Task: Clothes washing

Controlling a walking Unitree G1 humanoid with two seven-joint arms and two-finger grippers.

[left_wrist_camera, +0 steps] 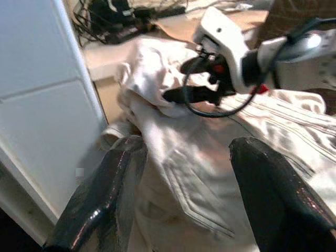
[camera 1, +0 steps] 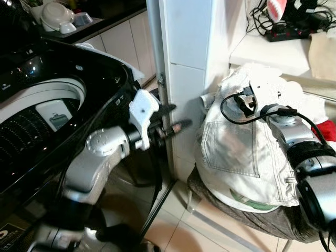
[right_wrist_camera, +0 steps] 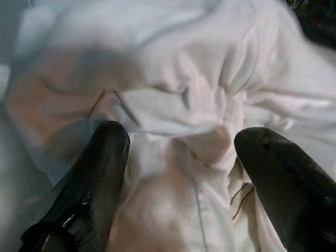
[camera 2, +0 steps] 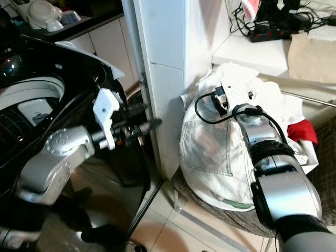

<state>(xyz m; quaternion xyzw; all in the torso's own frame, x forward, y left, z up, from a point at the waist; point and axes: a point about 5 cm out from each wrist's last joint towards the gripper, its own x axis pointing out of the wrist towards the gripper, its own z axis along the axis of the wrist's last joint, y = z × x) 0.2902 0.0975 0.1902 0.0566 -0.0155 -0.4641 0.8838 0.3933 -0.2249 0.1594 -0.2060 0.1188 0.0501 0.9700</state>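
Laundry pile heaped on one chair beside the washer, soft and light (best pinched at a bunched fold), one white garment on top, right hand spread wide over its wrinkles, left hand released, hovering near.

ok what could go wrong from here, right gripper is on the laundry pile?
Right gripper is open over the white garment, nothing pinched yet; it may close on a loose fold and drag the pile off the stool. Left gripper sits near the white pillar and could knock it.
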